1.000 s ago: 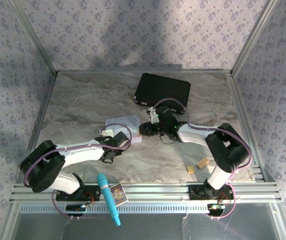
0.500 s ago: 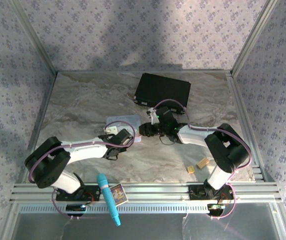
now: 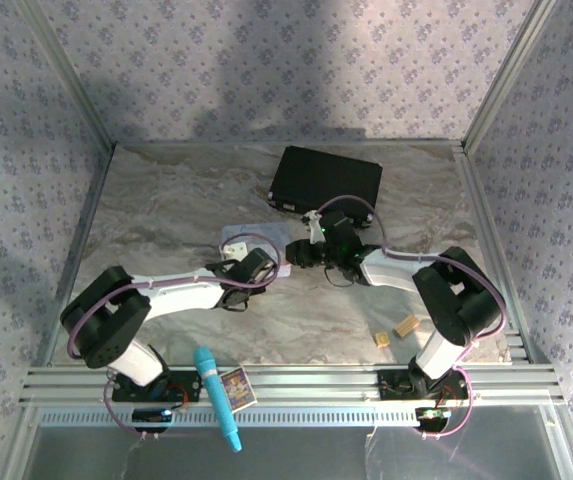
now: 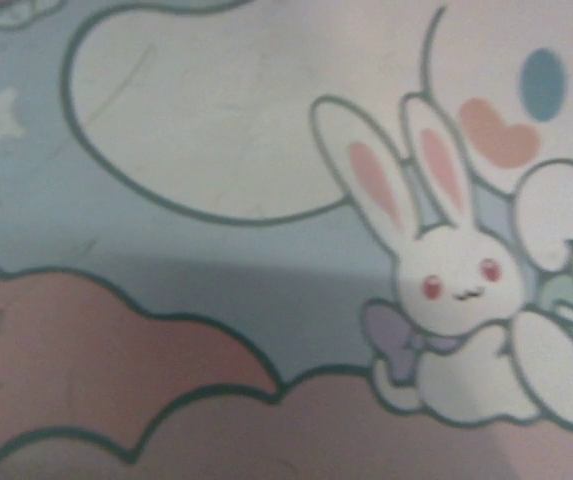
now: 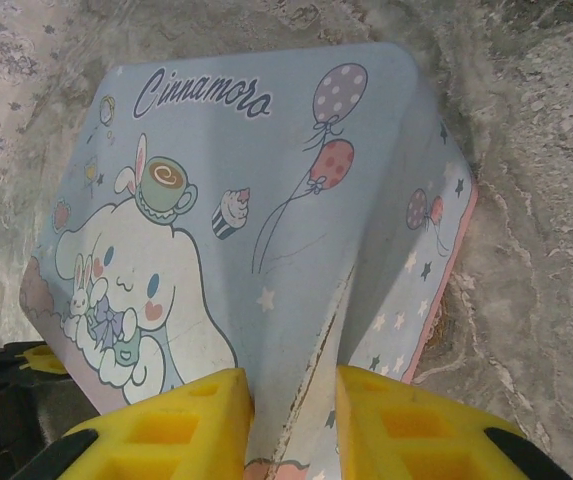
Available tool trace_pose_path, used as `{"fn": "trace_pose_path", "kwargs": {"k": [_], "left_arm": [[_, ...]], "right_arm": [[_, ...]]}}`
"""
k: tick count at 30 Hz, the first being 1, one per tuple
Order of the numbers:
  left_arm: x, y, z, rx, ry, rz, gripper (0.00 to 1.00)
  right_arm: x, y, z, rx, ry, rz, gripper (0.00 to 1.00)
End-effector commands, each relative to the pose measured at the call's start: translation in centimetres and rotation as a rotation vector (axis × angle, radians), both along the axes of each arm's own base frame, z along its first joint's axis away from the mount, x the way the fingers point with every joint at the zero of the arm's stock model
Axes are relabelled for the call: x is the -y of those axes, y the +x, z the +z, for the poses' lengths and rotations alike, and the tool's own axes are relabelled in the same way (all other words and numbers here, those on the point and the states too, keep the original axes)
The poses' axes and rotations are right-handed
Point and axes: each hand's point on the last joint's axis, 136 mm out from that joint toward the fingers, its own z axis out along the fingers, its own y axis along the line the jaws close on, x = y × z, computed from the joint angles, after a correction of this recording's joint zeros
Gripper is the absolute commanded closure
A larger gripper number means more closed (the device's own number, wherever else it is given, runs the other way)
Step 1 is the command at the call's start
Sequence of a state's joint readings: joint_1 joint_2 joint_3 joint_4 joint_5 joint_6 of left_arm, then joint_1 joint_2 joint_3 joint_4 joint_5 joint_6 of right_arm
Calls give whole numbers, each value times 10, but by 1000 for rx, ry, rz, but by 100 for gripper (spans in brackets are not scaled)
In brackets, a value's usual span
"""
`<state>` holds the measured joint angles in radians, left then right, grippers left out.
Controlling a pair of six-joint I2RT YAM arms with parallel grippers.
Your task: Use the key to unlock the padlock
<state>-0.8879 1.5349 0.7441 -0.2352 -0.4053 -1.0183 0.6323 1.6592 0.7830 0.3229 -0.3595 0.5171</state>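
Right gripper (image 5: 291, 425): clamping the tin (image 5: 266, 180) edge between its jaws, probably prying it open.
Left gripper (image 3: 256, 268): closed tight, hovering close over the tin's printed face, probably bracing it.

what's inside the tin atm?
Can't tell. The right fingers pinch the tin at its near edge. Its printed outer face and starred side show; the interior is covered by them.
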Motion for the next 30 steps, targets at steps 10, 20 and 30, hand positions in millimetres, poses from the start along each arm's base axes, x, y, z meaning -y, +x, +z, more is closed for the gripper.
{"fn": "trace_pose_path", "kwargs": {"k": [10,20,30], "left_arm": [[76,24,79,112,-395,-118,92],[35,6,103,133,-346,-96,79],[-36,-21,55,16,-300,118,94]], "right_arm": [[17,-45,-63,-220,-137,37,71],[19,-44,-66,-227,-131,30,71],[19,-42,-65,-223,-132,28,71]]}}
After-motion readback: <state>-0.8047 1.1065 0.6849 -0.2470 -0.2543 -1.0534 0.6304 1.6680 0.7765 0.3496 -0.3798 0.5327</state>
